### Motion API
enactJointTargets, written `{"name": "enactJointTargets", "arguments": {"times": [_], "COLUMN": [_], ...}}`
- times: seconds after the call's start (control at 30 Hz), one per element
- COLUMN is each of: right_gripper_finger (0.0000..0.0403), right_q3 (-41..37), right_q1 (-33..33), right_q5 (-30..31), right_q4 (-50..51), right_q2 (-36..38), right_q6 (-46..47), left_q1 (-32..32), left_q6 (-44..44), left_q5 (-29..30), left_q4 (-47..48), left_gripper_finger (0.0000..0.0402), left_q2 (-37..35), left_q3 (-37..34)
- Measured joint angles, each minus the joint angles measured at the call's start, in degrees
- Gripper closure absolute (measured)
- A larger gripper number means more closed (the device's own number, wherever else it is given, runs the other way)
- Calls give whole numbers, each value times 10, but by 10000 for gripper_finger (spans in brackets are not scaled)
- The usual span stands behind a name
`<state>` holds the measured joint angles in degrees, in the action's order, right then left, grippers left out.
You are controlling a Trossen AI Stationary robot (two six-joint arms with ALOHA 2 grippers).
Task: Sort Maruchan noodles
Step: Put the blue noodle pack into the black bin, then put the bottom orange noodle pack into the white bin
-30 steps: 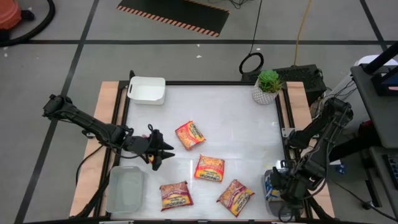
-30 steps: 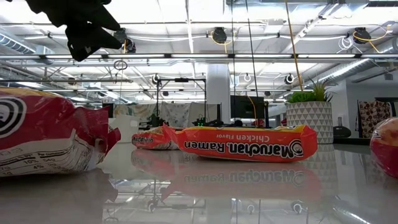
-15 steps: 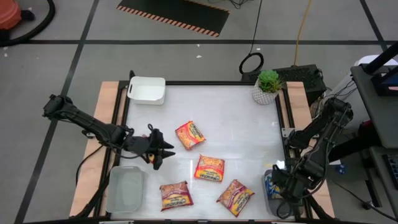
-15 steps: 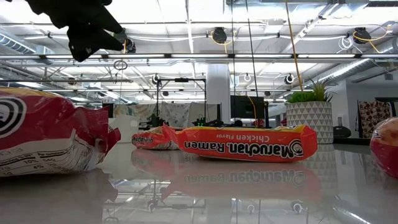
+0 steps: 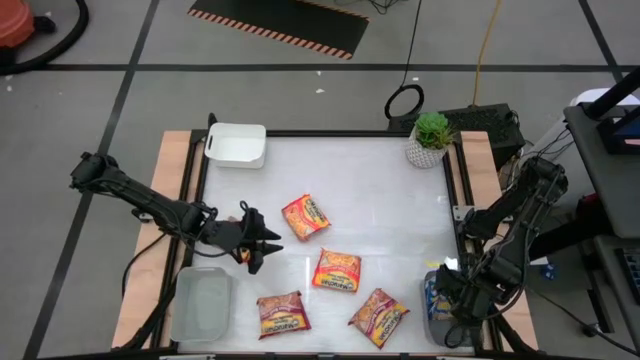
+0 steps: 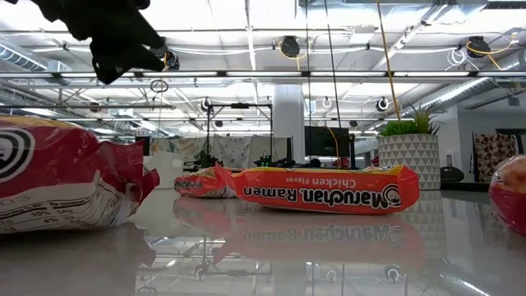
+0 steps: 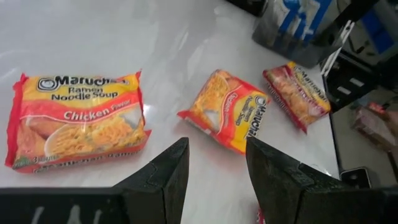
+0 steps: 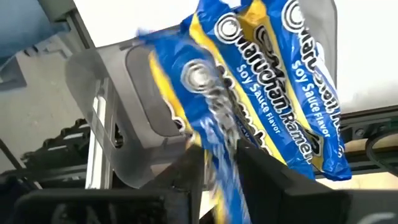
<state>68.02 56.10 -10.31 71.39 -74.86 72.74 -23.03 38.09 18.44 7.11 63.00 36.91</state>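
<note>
Several orange-red Maruchan noodle packets lie flat on the white table: one at the middle (image 5: pixel 306 217), one nearer (image 5: pixel 338 270), and two by the near edge (image 5: pixel 283 313) (image 5: pixel 378 316). My left gripper (image 5: pixel 262 243) hovers open above the table's left middle; nothing is between its fingers (image 7: pixel 217 162), and the packets (image 7: pixel 78 118) (image 7: pixel 227 109) lie beyond them. My right gripper (image 8: pixel 221 168) hangs over the clear bin (image 5: pixel 437 318) at the near right corner, shut on a blue packet (image 8: pixel 211 118). Two other blue packets lie in that bin. My right gripper has an edge of the blue packet (image 8: pixel 214 146) between its two fingers, which come at it from above, pointing steeply down. The packet hangs below the fingers, over the clear bin and against another blue packet. It is blurred there, so the exact place of contact is unclear.
A white bin (image 5: pixel 236 145) stands at the far left corner and a clear bin (image 5: pixel 202 305) at the near left. A potted plant (image 5: pixel 430 138) stands at the far right corner. Bare table lies between the packets and the far edge.
My right gripper has rolled a little about its own axis while staying over the clear bin at the near right. The packets on the table have not moved.
</note>
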Motion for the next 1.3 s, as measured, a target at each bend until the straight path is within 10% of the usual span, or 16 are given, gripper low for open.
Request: {"name": "enactJointTargets", "arguments": {"times": [0.33, 0.63, 1.3], "right_gripper_finger": [278, 281, 282], "right_q3": [0, 0, 0], "right_q1": [0, -24, -217], "right_q5": [4, 249, 208], "right_q4": [-36, -169, -247], "right_q2": [23, 29, -10], "right_q6": [16, -53, -233], "left_q1": [0, 0, 0], "left_q6": [-2, -9, -25], "left_q5": [0, 0, 1], "left_q4": [-11, -12, -13], "left_gripper_finger": [238, 238, 238], "left_q2": [0, 0, 0], "left_q3": [0, 0, 0]}}
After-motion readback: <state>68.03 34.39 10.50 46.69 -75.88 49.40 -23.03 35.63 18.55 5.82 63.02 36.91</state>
